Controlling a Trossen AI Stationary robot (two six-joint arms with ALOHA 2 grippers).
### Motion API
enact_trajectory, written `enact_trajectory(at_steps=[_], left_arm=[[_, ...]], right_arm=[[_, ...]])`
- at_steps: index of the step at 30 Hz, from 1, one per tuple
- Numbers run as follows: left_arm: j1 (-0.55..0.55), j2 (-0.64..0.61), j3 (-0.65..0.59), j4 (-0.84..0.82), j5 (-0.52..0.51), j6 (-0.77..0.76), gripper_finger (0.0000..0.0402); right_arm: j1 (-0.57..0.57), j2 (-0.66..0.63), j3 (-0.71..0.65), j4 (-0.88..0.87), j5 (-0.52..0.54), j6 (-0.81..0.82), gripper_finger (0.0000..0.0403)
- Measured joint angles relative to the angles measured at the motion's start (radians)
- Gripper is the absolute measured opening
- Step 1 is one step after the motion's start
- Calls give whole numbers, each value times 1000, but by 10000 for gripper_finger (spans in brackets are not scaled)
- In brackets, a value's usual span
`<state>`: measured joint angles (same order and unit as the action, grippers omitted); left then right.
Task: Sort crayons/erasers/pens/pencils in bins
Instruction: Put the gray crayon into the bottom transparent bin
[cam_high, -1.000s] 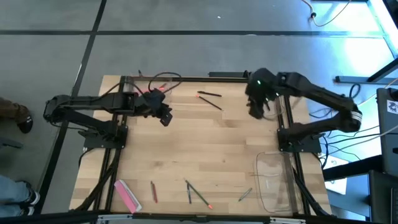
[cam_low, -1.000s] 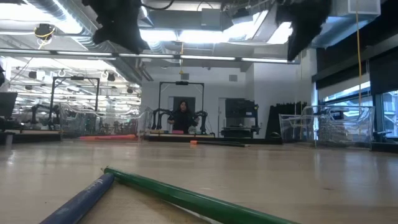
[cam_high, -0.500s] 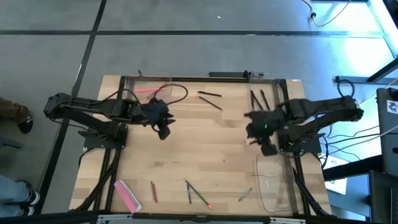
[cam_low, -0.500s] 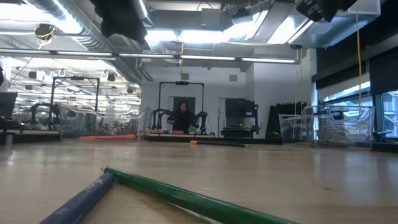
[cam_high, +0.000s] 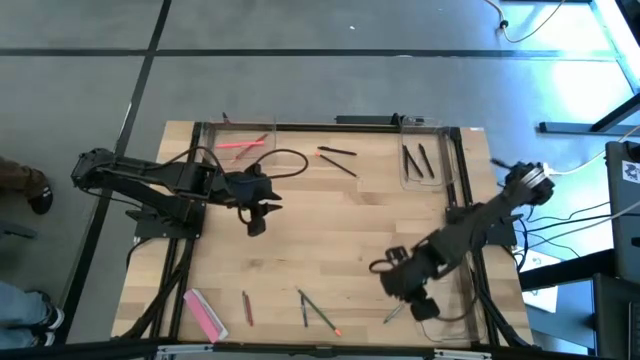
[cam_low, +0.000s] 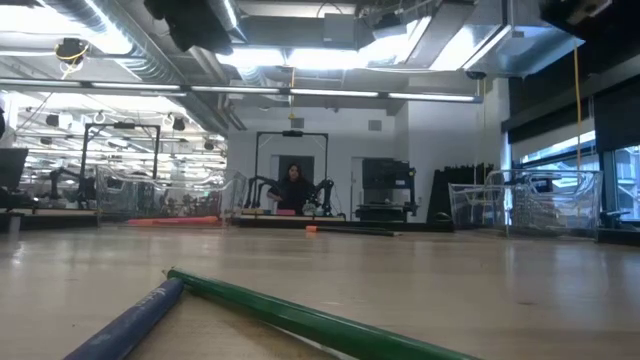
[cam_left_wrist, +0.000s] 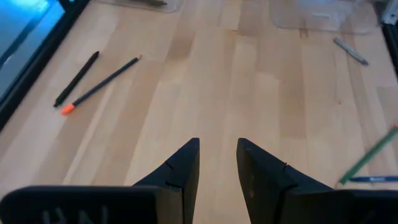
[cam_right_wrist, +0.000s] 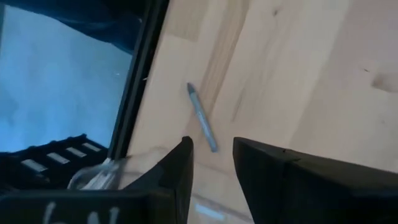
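Table: pale wooden plank top (cam_high: 330, 230).
Bins: clear plastic rectangular trays at 11 (cam_high: 240, 140), 1 (cam_high: 425, 160) and 4 o'clock (cam_high: 452, 292).
Left gripper (cam_high: 255, 222): centre-left, fingers narrowly parted, empty.
Right gripper (cam_high: 422, 305): 5 o'clock, narrowly parted, empty, above thin grey-green pencil (cam_right_wrist: 202, 117).
Pens: slim black sticks (cam_high: 338, 158) at 12 o'clock.

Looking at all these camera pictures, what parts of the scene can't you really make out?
- Near-right bin, high view: the right gripper and arm cover part of it, so its contents stay hidden.
- Far-left bin, high view: a black cable crosses it; the crayons inside are too small to count.
- Both arms, low view: cut off by the top edge.
- Person in the room behind the table, low view: too small for detail.
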<state>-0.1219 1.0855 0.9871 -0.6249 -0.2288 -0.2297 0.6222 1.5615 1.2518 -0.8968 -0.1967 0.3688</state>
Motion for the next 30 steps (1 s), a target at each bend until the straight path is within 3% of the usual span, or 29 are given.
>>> enact_trajectory(at_steps=[5, 20, 30], left_arm=[[0, 0, 0, 0, 41, 31, 98], [0, 0, -1, 7, 93, 76, 99], [0, 0, -1, 13, 93, 76, 99]], right_arm=[[43, 79, 0, 46, 64, 28, 116], [125, 306, 0, 167, 73, 98, 116], [155, 394, 0, 162, 115, 15, 116]])
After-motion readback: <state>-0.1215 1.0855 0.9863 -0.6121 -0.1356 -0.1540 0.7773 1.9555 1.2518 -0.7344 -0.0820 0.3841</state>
